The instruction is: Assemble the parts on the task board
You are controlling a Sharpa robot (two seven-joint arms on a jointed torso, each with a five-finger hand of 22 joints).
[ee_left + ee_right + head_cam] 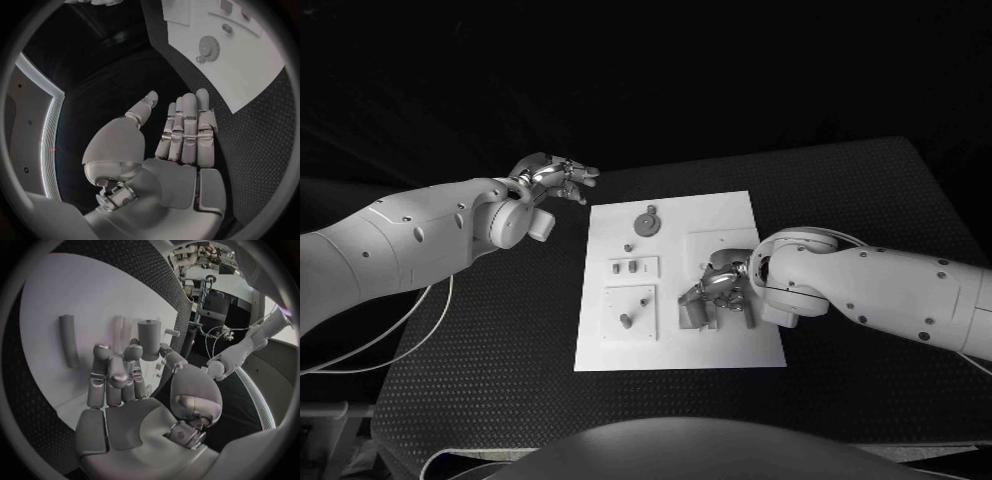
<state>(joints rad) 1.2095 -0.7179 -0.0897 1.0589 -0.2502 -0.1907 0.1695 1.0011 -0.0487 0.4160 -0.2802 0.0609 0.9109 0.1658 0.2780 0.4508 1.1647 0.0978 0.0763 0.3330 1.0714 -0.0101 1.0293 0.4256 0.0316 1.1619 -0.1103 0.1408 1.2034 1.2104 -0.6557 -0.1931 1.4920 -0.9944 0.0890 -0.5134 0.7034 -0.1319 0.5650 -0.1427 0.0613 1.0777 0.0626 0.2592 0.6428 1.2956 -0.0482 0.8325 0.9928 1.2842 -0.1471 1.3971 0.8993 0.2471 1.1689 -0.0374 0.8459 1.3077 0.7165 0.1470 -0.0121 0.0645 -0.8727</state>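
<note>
The white task board (678, 345) lies in the middle of the black table. On it are a grey gear (646, 221), short grey pegs (626, 267) and a peg in a square plate (627, 320). My right hand (714, 292) is over the board's right side, fingers curled around a thick grey cylinder. In the right wrist view a long rod (67, 339) lies just past the fingertips (100, 351); the thick cylinder is gripped between thumb and fingers. My left hand (554, 180) hovers off the board's far left corner, fingers straight and holding nothing (184, 132).
Black textured table (488, 330) surrounds the board on all sides, with bare room to the left and right. The left wrist view shows the board's edge (250, 85) and the gear (208, 48) well beyond the fingers.
</note>
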